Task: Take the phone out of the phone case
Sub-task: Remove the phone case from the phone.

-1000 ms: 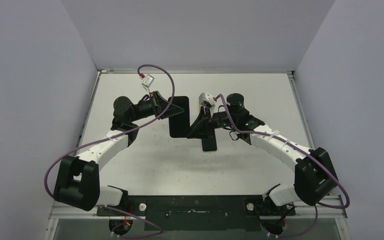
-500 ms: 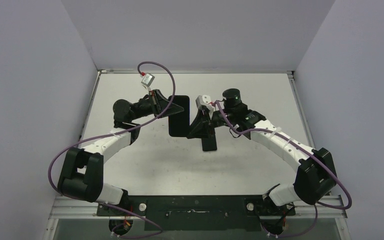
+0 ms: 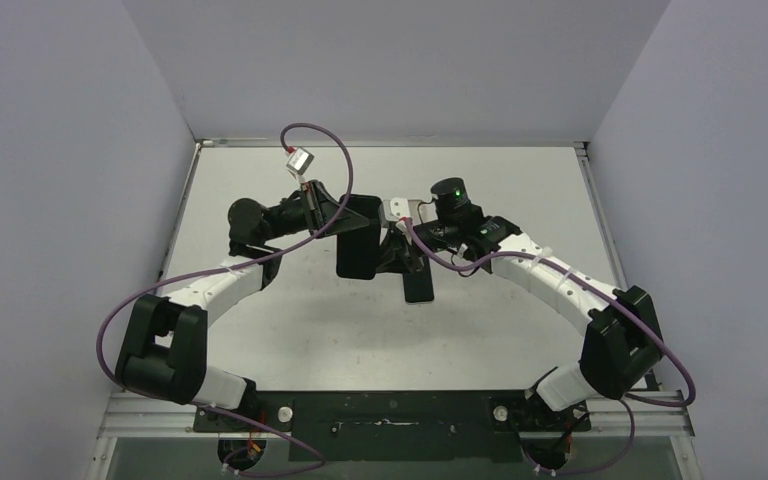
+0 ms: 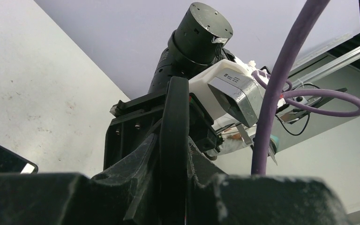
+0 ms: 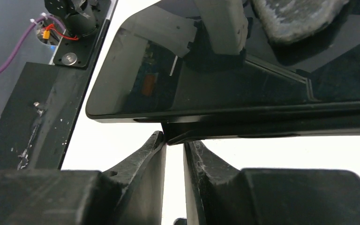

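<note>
Over white table [image 3: 290, 330], left tool [image 4: 172, 143] clamps the phone [image 5: 192, 84], its end outside the phone case [image 5: 272, 125] pinched by right tool [image 5: 174, 143].

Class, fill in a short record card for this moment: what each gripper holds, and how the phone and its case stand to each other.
Left gripper: shut on the phone, a glossy black slab
Right gripper: shut on a thin black edge, seemingly the phone case
Phone and case: still touching, not yet apart
Identities: judged from gloss and thickness, not certain
</note>
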You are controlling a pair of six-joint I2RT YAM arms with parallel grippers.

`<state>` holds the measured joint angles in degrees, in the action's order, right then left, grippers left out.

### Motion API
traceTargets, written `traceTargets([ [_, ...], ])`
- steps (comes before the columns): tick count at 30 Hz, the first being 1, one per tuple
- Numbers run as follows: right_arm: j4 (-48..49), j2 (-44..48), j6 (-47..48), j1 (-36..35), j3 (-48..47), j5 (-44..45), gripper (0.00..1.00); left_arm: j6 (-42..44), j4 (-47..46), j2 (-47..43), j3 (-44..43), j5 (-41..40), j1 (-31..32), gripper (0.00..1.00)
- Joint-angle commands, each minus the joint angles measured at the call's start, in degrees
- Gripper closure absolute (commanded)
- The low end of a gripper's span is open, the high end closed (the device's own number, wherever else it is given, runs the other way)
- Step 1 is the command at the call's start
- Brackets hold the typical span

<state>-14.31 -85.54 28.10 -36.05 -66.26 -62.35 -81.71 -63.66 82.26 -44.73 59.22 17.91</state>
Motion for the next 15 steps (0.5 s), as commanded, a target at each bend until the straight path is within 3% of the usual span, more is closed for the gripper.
traceTargets([
  [1,8.3,0.1,2.0,0.5,0.7,12.0,1.00,-7.3,-4.1,-3.1,-1.6,-1.3,2.1,1.00],
  [5,13.5,2.8,-5.8,0.6,3.6,12.1,0.98,-4.1,-3.2,-4.3,0.7,-5.3,1.3,1.00],
  [10,24.2,9.0,-18.1,0.7,11.6,12.7,0.69,1.3,0.1,-5.6,4.1,-12.6,0.3,1.00],
  [15,21.8,15.6,-23.3,1.4,15.8,16.1,0.47,3.2,1.6,-7.6,7.5,-21.1,-1.0,1.00],
])
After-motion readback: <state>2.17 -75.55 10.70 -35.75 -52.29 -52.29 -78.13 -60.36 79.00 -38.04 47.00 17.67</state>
